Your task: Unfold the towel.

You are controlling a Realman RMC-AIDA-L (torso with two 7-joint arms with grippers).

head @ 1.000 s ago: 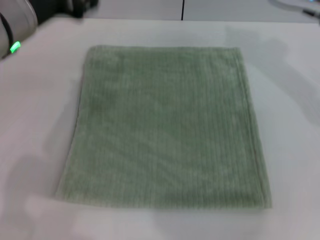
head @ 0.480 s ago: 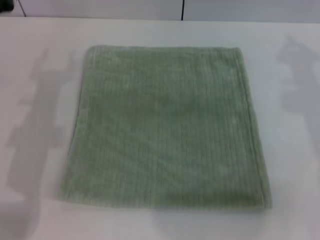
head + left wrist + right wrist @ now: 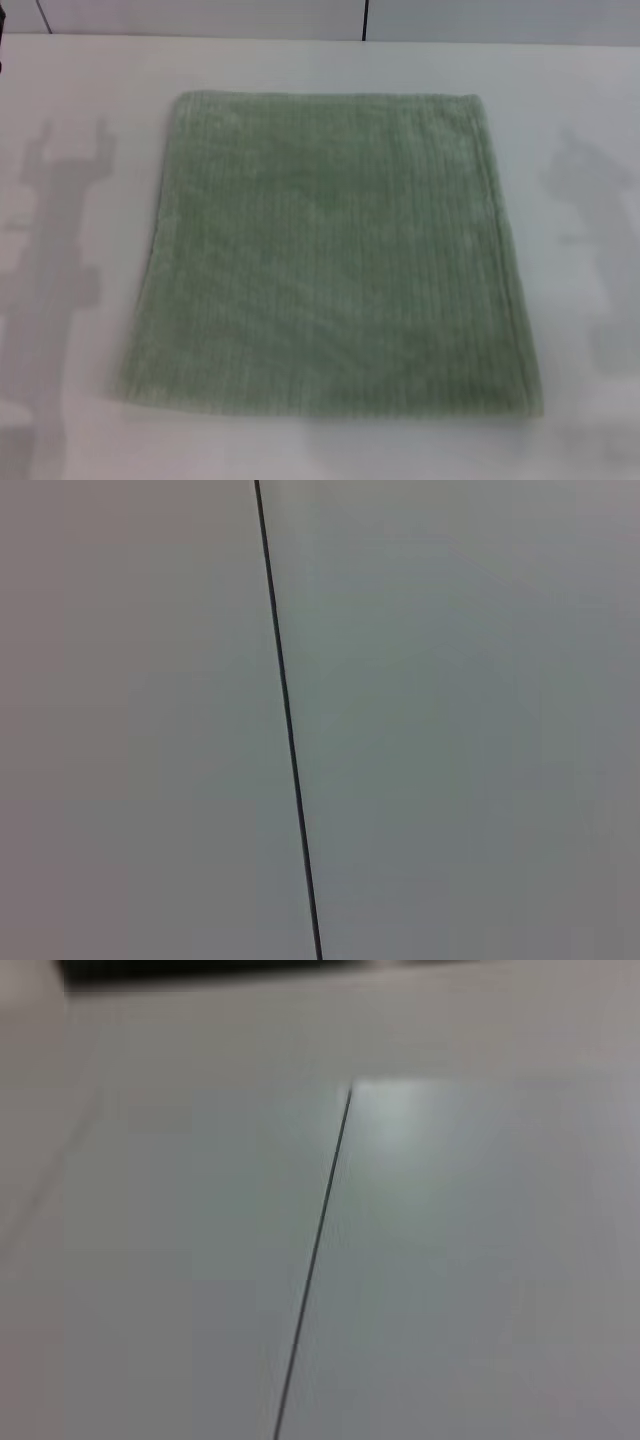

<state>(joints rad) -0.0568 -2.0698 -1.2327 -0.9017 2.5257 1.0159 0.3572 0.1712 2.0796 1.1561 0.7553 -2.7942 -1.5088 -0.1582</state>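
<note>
The pale sage-green towel (image 3: 330, 250) lies flat on the white table (image 3: 80, 420) in the head view, roughly square, with ribbed lines and hemmed edges. It fills the middle of the table. Neither gripper shows in any view. Only the arms' shadows fall on the table, one left of the towel (image 3: 55, 230) and one right of it (image 3: 595, 230). The left wrist view and the right wrist view show only plain pale surface with a thin dark seam, no towel and no fingers.
The table's far edge meets a pale wall with a dark vertical seam (image 3: 365, 18). Bare table lies on both sides of the towel and in a narrow strip in front of it.
The left arm, seen at the top left a second ago, has left the head view. The arm shadows on both sides have shifted. The towel has not moved.
</note>
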